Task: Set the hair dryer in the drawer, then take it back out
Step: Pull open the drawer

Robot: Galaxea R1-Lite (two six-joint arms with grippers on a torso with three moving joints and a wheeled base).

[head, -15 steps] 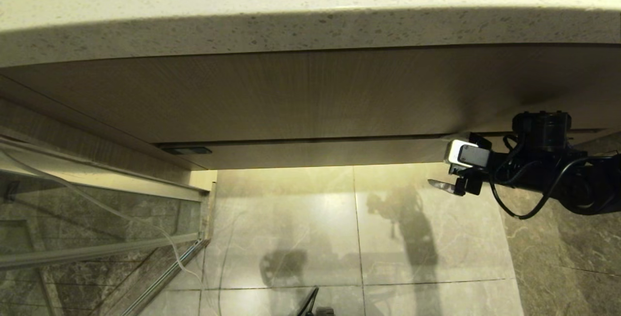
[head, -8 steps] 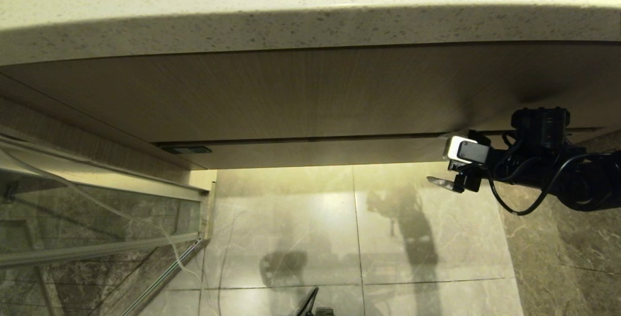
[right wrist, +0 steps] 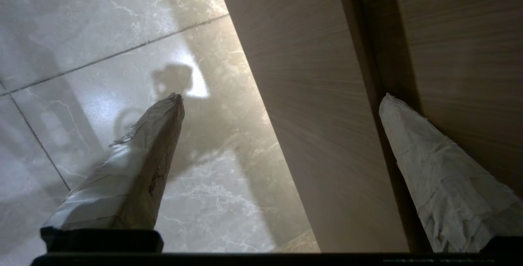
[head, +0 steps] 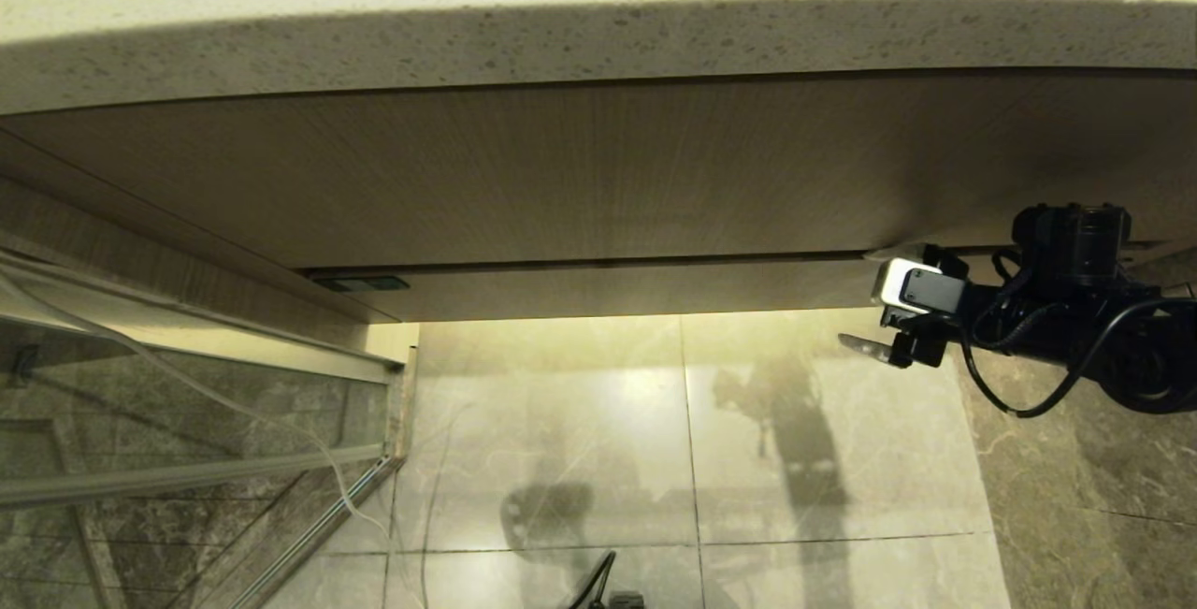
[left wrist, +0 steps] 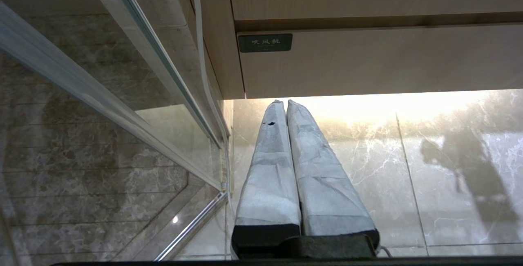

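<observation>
My right gripper (right wrist: 282, 98) is spread wide with nothing in it, one taped finger against the seam above the drawer (head: 617, 289), the other out over the marble floor (head: 692, 441). The drawer is closed: a narrow light wood-grain front under a taller panel (head: 598, 179), with a small dark label (left wrist: 264, 42). My left gripper (left wrist: 284, 102) hangs pressed together, empty
</observation>
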